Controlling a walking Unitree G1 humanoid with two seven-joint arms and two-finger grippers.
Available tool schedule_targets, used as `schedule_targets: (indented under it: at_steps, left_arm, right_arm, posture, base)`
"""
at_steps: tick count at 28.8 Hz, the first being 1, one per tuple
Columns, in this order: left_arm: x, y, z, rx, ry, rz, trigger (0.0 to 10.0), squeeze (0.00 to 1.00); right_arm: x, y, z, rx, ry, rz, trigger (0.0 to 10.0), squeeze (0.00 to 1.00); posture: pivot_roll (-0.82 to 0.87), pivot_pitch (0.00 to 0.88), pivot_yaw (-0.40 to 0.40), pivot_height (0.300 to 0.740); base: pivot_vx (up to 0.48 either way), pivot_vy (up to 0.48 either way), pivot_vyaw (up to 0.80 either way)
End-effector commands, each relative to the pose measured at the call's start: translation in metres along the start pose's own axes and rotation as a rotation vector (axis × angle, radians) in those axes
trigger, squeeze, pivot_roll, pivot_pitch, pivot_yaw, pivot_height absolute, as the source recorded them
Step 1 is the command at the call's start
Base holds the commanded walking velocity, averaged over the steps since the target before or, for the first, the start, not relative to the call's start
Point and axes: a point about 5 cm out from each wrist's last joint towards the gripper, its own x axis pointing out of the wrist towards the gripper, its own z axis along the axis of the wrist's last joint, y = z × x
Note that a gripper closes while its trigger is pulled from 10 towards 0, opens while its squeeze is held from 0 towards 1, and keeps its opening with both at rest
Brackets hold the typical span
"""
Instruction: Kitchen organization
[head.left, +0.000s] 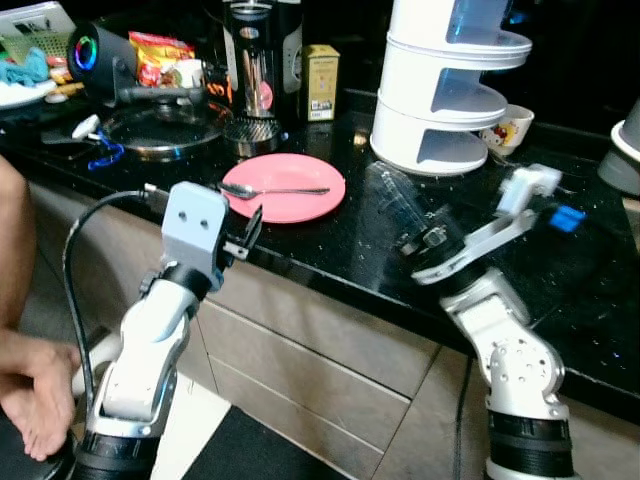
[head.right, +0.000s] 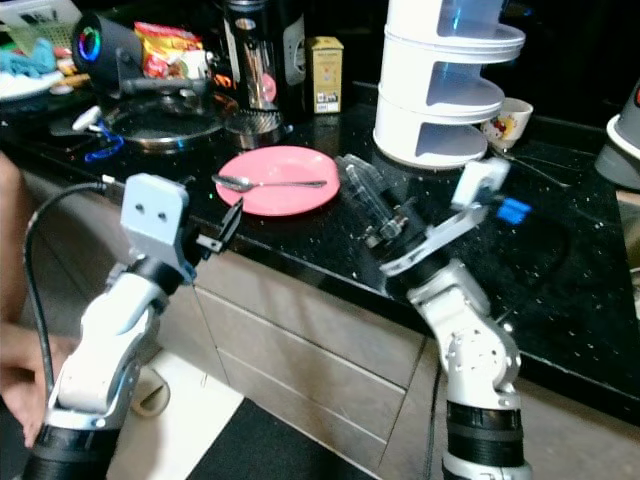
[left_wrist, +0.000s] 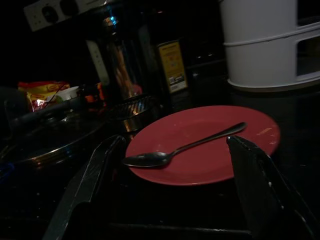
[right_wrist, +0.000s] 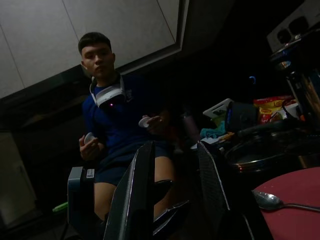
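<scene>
Blk speckled counter (head.left: 330, 240), beige drawers (head.left: 330, 350), tile floor (head.left: 190, 425)

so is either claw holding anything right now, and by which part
Nothing is held. The left claw is open in front of the pink plate; the right claw is open, empty, above the counter.

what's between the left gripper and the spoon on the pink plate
Only the near rim of the pink plate and dark countertop. The left wrist view shows the open left gripper facing the spoon with nothing in the way.
</scene>
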Motion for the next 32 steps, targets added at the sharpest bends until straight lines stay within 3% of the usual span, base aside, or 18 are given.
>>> schedule_targets:
  at_steps: [1,18,22,32]
  left_arm:
    - [-0.001,-0.001,-0.002,0.003,0.013,-0.013,10.0,0.0]
    - [-0.001,0.0,-0.001,0.002,0.016,-0.011,10.0,0.0]
    - [0.0,0.0,-0.001,-0.036,0.029,-0.049,10.0,0.0]
    - [0.005,0.023,0.003,0.034,0.061,-0.125,10.0,0.0]
  right_arm:
    - [-0.001,0.0,0.004,0.002,-0.006,-0.001,10.0,0.0]
    - [0.0,-0.001,0.005,-0.011,0.016,-0.03,10.0,0.0]
    - [0.0,-0.003,0.006,-0.032,0.032,-0.047,10.0,0.0]
    - [-0.004,-0.005,0.01,-0.067,0.076,-0.048,10.0,0.0]
  posture:
    - [0.02,0.0,-0.03,0.74]
    - [0.02,0.0,-0.031,0.74]
    - [0.02,0.0,-0.03,0.74]
    - [0.02,0.0,-0.029,0.74]
  base:
    - [0.311,0.0,0.0]
    - [0.317,0.0,0.0]
    - [0.0,0.0,0.0]
    - [0.0,0.0,-0.16]
